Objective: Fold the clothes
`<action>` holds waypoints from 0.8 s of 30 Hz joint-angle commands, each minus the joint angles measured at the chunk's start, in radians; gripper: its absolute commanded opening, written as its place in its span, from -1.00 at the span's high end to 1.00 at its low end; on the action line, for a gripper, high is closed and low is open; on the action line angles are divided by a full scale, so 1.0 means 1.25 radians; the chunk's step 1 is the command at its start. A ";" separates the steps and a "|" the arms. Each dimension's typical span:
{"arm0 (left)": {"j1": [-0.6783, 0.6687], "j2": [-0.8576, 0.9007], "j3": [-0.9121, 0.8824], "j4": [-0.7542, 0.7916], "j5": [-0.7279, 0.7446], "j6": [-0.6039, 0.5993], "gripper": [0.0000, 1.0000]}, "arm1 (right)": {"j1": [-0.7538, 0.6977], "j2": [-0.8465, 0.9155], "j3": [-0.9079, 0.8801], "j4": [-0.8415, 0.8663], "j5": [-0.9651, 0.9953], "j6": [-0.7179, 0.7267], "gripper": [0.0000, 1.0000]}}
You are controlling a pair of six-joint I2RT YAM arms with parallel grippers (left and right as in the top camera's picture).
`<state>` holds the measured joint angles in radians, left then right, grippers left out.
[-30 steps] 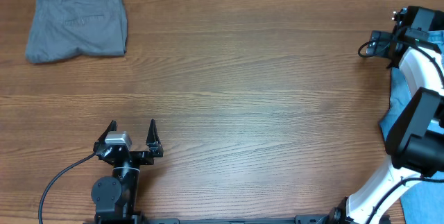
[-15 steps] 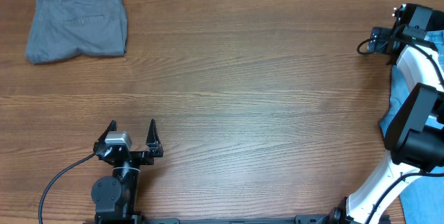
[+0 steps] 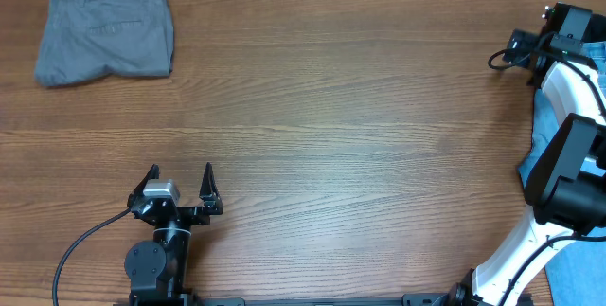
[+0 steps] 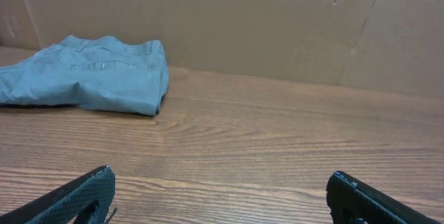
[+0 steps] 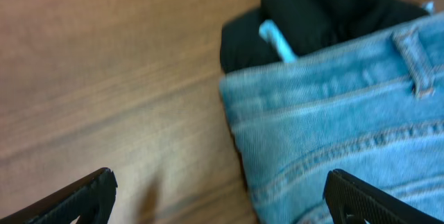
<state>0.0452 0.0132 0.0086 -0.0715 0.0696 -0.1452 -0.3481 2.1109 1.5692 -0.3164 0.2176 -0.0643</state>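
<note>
Jaws both apart; jeans [image 5: 333,134] stretch near-to-far along table [image 3: 331,107] right edge, waistband against black garment [image 5: 326,9].

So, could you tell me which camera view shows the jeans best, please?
The right wrist view: the jeans fill its right side, waistband and stitching clear. Overhead catches only blue slivers at the right edge; the left wrist shows none.

The left arm [image 3: 154,259] is showing black housing, a silver block [image 3: 159,190] and pointed black fingers [image 3: 210,192], with a black cable [image 3: 80,242] trailing. The right arm [image 3: 568,83] is wearing white shells over black joints [image 3: 568,169].
</note>
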 commanded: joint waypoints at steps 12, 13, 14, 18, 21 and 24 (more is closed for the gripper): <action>-0.007 -0.007 -0.003 -0.002 -0.008 0.021 -1.00 | -0.002 0.007 0.022 0.084 0.008 0.010 -1.00; -0.007 -0.007 -0.003 -0.002 -0.008 0.021 -1.00 | -0.002 0.007 0.022 0.084 0.008 0.010 -1.00; -0.007 -0.007 -0.003 -0.002 -0.008 0.021 -1.00 | -0.002 0.007 0.022 0.084 0.008 0.010 -1.00; -0.007 -0.007 -0.003 -0.001 -0.008 0.021 -0.99 | -0.002 0.007 0.022 0.084 0.008 0.010 -1.00; -0.007 -0.007 -0.003 -0.001 -0.008 0.021 -1.00 | -0.001 0.007 0.022 0.084 0.008 0.010 -1.00; -0.007 -0.007 -0.003 -0.001 -0.008 0.021 -1.00 | -0.001 0.007 0.022 0.084 0.008 0.010 -1.00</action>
<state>0.0452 0.0132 0.0086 -0.0715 0.0700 -0.1452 -0.3481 2.1109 1.5707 -0.2180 0.2173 -0.0593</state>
